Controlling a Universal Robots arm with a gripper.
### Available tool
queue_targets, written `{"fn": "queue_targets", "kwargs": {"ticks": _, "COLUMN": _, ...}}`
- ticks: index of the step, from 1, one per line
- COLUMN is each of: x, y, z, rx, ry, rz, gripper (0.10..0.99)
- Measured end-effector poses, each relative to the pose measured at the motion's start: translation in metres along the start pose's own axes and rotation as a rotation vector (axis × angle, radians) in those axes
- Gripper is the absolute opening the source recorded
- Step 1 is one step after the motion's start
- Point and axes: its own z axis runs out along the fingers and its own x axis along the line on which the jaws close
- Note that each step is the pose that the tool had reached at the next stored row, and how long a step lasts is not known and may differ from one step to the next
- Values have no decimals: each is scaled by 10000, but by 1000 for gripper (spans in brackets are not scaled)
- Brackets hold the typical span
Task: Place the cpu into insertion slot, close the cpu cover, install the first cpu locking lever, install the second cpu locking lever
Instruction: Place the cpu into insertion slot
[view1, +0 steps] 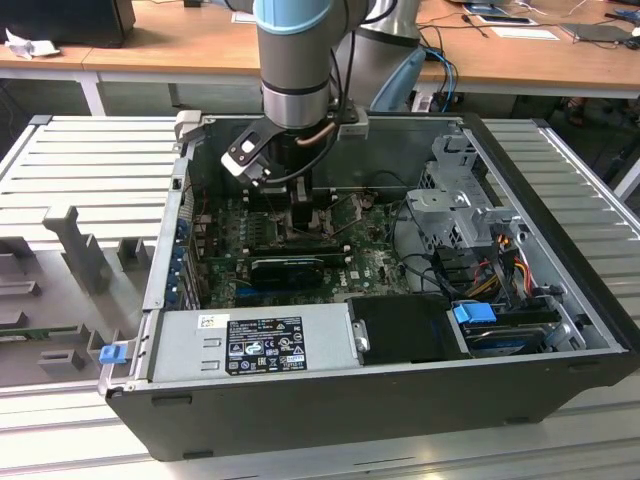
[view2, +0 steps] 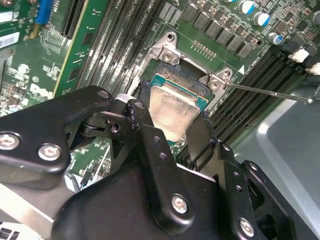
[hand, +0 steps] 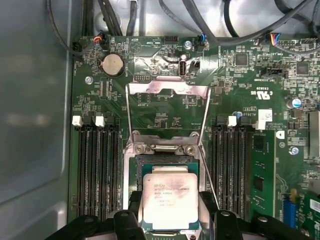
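Observation:
The cpu (hand: 169, 199), a pale silver square chip, sits between my gripper's (hand: 170, 212) two black fingers, which press on its two opposite edges. In the second wrist view the cpu (view2: 172, 112) lies tilted at the near edge of the insertion slot (view2: 184, 79); whether it is seated I cannot tell. The slot's dark rim (hand: 167, 161) shows just beyond the chip. The cpu cover (hand: 167, 89), a thin metal frame, stands swung open away from the slot. A thin locking lever rod (view2: 265, 91) sticks out beside the socket. In the exterior view my gripper (view1: 300, 212) reaches down into the case.
Rows of black memory slots (hand: 97, 170) flank the socket on both sides. A long black card (view1: 290, 268) lies across the board nearer the power supply (view1: 255, 340). A drive cage (view1: 455, 200) and cables (view1: 500, 250) fill the exterior view's right. The case walls (view1: 165, 250) surround everything.

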Motion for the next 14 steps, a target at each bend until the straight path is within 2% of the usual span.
{"fn": "queue_targets", "kwargs": {"ticks": 7, "x": 11, "y": -5, "z": 96, "rx": -1, "ry": -5, "rz": 80, "gripper": 529}}
{"fn": "queue_targets", "kwargs": {"ticks": 14, "x": 37, "y": -6, "z": 133, "rx": 7, "ry": -12, "rz": 197, "gripper": 529}}
